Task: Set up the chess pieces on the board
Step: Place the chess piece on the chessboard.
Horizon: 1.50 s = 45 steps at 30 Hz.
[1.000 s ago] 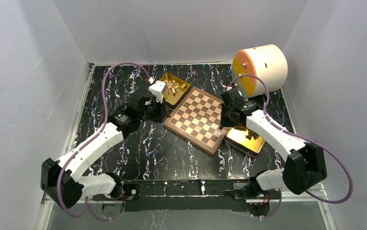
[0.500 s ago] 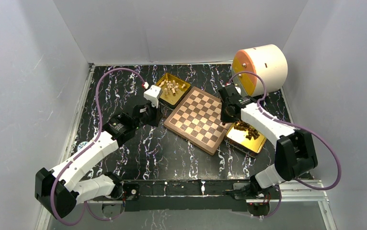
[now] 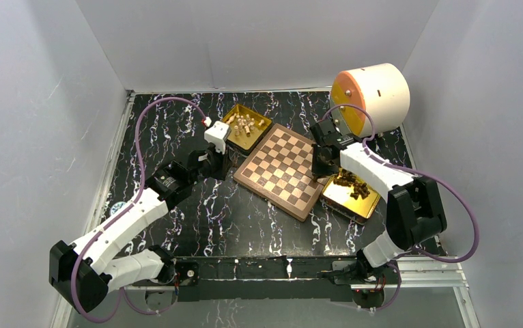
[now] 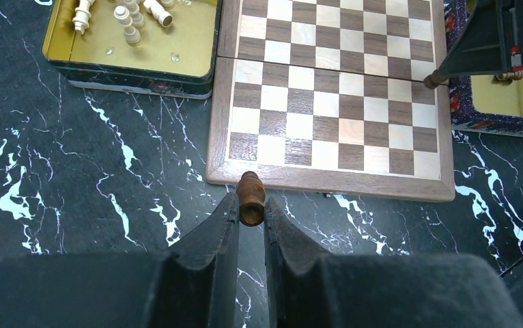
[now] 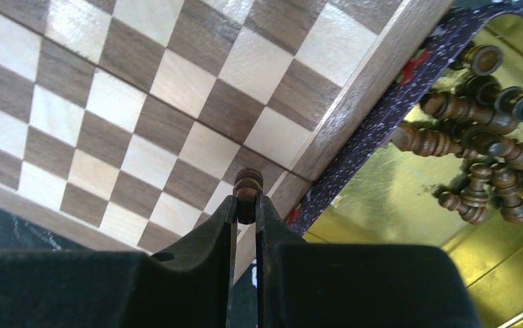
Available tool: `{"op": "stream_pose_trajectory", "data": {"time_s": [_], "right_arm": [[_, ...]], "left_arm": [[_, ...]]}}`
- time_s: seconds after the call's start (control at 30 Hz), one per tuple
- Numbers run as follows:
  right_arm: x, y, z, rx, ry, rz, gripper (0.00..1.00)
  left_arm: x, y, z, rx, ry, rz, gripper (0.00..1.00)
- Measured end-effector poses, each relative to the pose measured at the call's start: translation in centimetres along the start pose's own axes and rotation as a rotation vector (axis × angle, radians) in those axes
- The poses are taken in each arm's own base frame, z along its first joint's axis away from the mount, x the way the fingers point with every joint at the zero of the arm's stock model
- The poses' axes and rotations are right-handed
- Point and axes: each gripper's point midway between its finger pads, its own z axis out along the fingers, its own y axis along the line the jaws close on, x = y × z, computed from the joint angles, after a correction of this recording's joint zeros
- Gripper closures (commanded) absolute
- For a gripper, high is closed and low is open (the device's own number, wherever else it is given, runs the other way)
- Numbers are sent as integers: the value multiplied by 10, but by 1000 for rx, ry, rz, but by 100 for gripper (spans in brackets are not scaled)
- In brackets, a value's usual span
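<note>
Top external view: the board (image 3: 283,171) lies turned corner-on near the middle of the black marbled worktop (image 3: 197,205), between two gold trays that each sit against one of its sides. The tray on the left (image 3: 235,113) holds the cream chess pieces (image 3: 246,125) in a loose cluster. The tray on the right (image 3: 358,206) holds the dark brown chess pieces (image 3: 351,183), also jumbled together.

In the left wrist view, the left gripper (image 4: 250,210) is clamped on a dark brown piece (image 4: 250,191), which stands up between the fingertips. The piece hangs right at the outer edge of the board's reddish-brown border, near the corner on the cream tray's side. The cream pieces stand upright or lie on their sides at the far end of their tray.

In the right wrist view, the right gripper (image 5: 246,206) is clamped on another dark brown piece (image 5: 248,182), its rounded top poking out past the fingertips. This piece sits over the outermost row of squares, close to the border and just beside the patterned wall of the dark-piece tray.

The two arms reach in from opposite sides of the board, the left from the cream tray's side and the right from the dark tray's side. Behind the right arm, a large white cylinder with an orange end face (image 3: 375,96) rests at the worktop's far right corner.
</note>
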Motion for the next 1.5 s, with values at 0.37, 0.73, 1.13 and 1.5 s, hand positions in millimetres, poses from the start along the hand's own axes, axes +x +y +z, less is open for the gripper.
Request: {"op": "stream_pose_trajectory", "data": {"time_s": [0.37,0.73,1.13,1.5], "right_arm": [[16,29,-26,-120,39,-4,89],[53,64,-31,-156,79,-72,89],[71,80,-15,-125,94,-118,89],[74,81,-12,-84,63,-143,87]], "left_arm": [[1,0,0,0,2,2,100],[1,1,0,-2,1,8,100],[1,1,-1,-4,-2,11,100],[0,3,-1,-10,-5,15,100]]}}
